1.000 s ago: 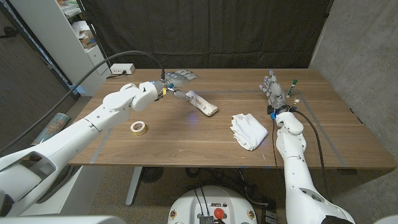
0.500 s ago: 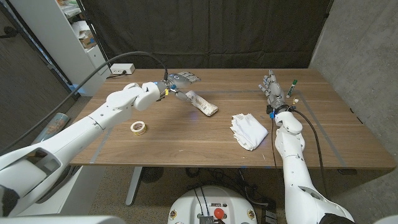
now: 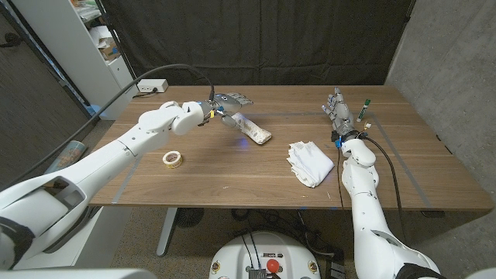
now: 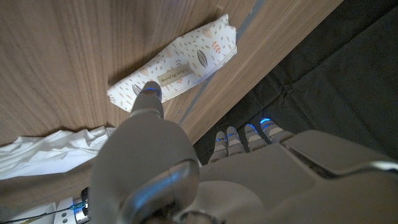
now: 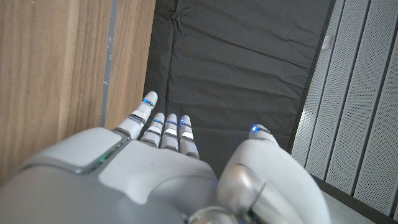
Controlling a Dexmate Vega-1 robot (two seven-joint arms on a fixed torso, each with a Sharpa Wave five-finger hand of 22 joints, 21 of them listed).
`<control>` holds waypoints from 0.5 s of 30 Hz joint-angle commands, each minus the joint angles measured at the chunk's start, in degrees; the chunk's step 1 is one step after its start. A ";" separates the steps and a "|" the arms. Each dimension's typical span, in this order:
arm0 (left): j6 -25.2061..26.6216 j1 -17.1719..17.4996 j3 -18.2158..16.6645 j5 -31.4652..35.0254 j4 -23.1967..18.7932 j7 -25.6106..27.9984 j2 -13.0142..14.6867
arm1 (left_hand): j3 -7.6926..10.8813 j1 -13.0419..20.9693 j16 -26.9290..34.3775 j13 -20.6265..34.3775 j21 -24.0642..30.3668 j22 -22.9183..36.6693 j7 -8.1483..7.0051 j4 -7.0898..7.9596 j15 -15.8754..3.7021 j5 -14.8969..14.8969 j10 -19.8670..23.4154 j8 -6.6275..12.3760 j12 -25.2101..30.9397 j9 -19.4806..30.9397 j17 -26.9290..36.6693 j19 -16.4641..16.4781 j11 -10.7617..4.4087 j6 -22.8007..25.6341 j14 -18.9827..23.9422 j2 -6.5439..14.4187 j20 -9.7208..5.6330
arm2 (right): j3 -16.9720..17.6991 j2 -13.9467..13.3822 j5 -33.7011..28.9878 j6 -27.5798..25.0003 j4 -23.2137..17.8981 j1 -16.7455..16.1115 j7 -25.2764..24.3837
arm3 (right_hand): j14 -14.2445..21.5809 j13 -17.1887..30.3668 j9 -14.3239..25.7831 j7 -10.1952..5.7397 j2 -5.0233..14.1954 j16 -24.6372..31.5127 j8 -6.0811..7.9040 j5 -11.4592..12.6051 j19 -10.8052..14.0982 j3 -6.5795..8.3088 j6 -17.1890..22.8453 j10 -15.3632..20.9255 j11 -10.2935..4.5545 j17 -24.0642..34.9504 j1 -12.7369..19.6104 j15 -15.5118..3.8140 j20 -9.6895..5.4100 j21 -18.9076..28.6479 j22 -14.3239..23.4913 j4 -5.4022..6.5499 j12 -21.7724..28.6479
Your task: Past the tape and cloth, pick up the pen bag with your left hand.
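Hovering over the pen bag [image 3: 252,129] near the far edge, my left hand [image 3: 223,105] looks spread; contact unclear. Right hand [image 3: 339,112] stands spread, empty, beside the cloth [image 3: 310,162].

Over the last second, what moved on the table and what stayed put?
The left hand reached slightly farther across the table, over the far end of the pen bag, holding nothing. The pen bag, tape roll, white cloth and right hand stayed where they were.

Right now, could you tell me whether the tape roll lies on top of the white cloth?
No, the tape roll lies on bare wood, well apart from the cloth.
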 commanded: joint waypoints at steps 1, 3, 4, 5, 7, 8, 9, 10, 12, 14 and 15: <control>-0.82 -1.63 1.52 -0.52 2.31 -1.25 -0.85 | -0.48 0.72 -0.06 0.12 -0.02 0.18 -0.36 0.01 0.18 0.25 -0.19 -0.02 -0.10 0.07 0.17 0.16 -0.09 0.04 0.07 -0.06 -0.14 | 0.15 0.05 -0.53 -0.14 0.42 0.45 -0.34 | 0.61 -0.01 0.01 -0.03 0.82 0.14 0.12 0.42 0.57 -0.17 0.36 0.46 -0.06 0.19 0.12 0.13 0.25 -0.12 0.16 0.04 0.00; -1.05 -1.77 1.66 -0.82 2.59 -1.42 -0.93 | -0.53 0.72 -0.06 0.12 -0.02 0.18 -0.33 0.04 0.23 0.27 -0.21 -0.03 -0.12 0.07 0.17 0.16 -0.05 0.04 0.09 -0.07 -0.12 | 0.17 0.04 -0.56 -0.12 0.57 0.57 -0.33 | 0.61 -0.01 0.01 -0.03 0.83 0.14 0.12 0.43 0.59 -0.19 0.38 0.48 -0.08 0.18 0.12 0.11 0.27 -0.17 0.17 0.03 0.01; -1.10 -1.89 1.82 -0.69 2.70 -1.50 -0.98 | -0.56 0.72 -0.07 0.12 -0.03 0.18 -0.35 0.06 0.25 0.27 -0.19 -0.02 -0.11 0.07 0.17 0.16 -0.04 0.08 0.09 -0.07 -0.13 | 0.19 0.03 -0.57 -0.05 0.67 0.63 -0.34 | 0.59 -0.01 0.01 -0.01 0.83 0.13 0.13 0.43 0.60 -0.19 0.39 0.50 -0.02 0.18 0.12 0.14 0.27 -0.19 0.17 0.03 0.01; -1.16 -2.06 2.04 -0.58 2.83 -1.78 -1.04 | -0.59 0.72 -0.07 0.12 -0.03 0.18 -0.40 0.08 0.17 0.28 -0.12 -0.01 -0.09 0.07 0.17 0.16 -0.05 0.13 0.11 -0.07 -0.17 | 0.22 0.04 -0.52 0.02 0.77 0.68 -0.29 | 0.58 -0.01 0.01 0.00 0.84 0.12 0.12 0.44 0.61 -0.20 0.37 0.55 -0.10 0.18 0.12 0.12 0.32 -0.23 0.17 0.03 0.03; -1.19 -2.09 2.27 -0.49 2.97 -1.76 -1.14 | -0.66 0.73 -0.08 0.12 -0.03 0.18 -0.48 0.12 0.16 0.30 -0.06 0.02 -0.09 0.07 0.17 0.17 -0.07 0.29 0.10 -0.07 -0.21 | 0.26 0.04 -0.54 0.14 0.87 0.72 -0.29 | 0.55 0.00 0.01 0.02 0.85 0.10 0.12 0.45 0.64 -0.22 0.38 0.54 -0.11 0.17 0.12 0.14 0.28 -0.30 0.17 0.02 0.02; -1.38 -2.13 2.43 -0.29 3.09 -1.45 -1.12 | -0.68 0.74 -0.07 0.12 -0.04 0.18 -0.51 0.14 0.13 0.31 -0.03 0.02 -0.08 0.07 0.17 0.16 -0.11 0.31 0.12 -0.06 -0.25 | 0.31 0.06 -0.52 0.20 0.92 0.73 -0.31 | 0.54 0.00 0.01 0.02 0.86 0.09 0.12 0.45 0.65 -0.23 0.37 0.54 -0.03 0.17 0.12 0.11 0.29 -0.33 0.17 0.02 0.02; -1.42 -2.06 2.48 -0.34 3.24 -1.16 -1.22 | -0.70 0.75 -0.07 0.12 -0.04 0.18 -0.48 0.15 0.12 0.32 -0.04 0.03 -0.08 0.07 0.17 0.16 -0.13 0.33 0.14 -0.06 -0.23 | 0.36 0.10 -0.44 0.26 0.97 0.71 -0.28 | 0.55 0.00 0.01 0.01 0.86 0.10 0.11 0.45 0.66 -0.23 0.37 0.56 -0.03 0.17 0.12 0.15 0.28 -0.34 0.17 0.02 0.03; -1.62 -2.05 2.54 -0.58 3.38 -1.09 -1.30 | -0.74 0.76 -0.08 0.12 -0.05 0.18 -0.43 0.17 0.18 0.33 0.06 0.01 -0.06 0.07 0.17 0.15 0.00 0.32 0.13 -0.05 -0.14 | 0.39 0.10 -0.45 0.30 1.01 0.68 -0.26 | 0.56 0.00 0.01 0.00 0.87 0.10 0.12 0.46 0.67 -0.24 0.38 0.55 -0.05 0.17 0.12 0.14 0.28 -0.36 0.17 0.01 0.02; -1.65 -2.12 2.73 -0.54 3.39 -1.20 -1.40 | -0.78 0.79 -0.08 0.12 -0.04 0.19 -0.48 0.20 0.14 0.36 0.07 0.02 -0.06 0.08 0.17 0.16 -0.07 0.41 0.14 -0.04 -0.18 | 0.43 0.11 -0.43 0.35 0.98 0.56 -0.21 | 0.58 0.00 0.01 -0.02 0.87 0.10 0.12 0.46 0.68 -0.25 0.40 0.60 -0.05 0.17 0.12 0.12 0.29 -0.40 0.17 0.01 0.04; -1.50 -2.11 2.85 -0.42 3.31 -1.31 -1.45 | -0.81 0.83 -0.08 0.13 -0.04 0.19 -0.50 0.22 0.11 0.38 0.07 0.02 -0.07 0.08 0.17 0.17 -0.05 0.44 0.16 -0.01 -0.23 | 0.46 0.14 -0.38 0.40 0.85 0.39 -0.13 | 0.62 0.00 0.01 -0.03 0.87 0.12 0.13 0.47 0.71 -0.26 0.42 0.56 0.01 0.16 0.12 0.10 0.32 -0.44 0.17 0.01 0.02; -1.48 -2.09 2.89 -0.63 3.35 -1.53 -1.54 | -0.82 0.84 -0.08 0.13 -0.04 0.19 -0.47 0.23 0.14 0.39 0.08 0.01 -0.08 0.08 0.17 0.18 -0.03 0.43 0.17 0.00 -0.20 | 0.50 0.20 -0.35 0.41 0.59 0.16 -0.15 | 0.63 0.00 0.01 -0.03 0.88 0.12 0.13 0.47 0.72 -0.27 0.41 0.59 0.03 0.16 0.11 0.11 0.30 -0.47 0.17 0.00 0.03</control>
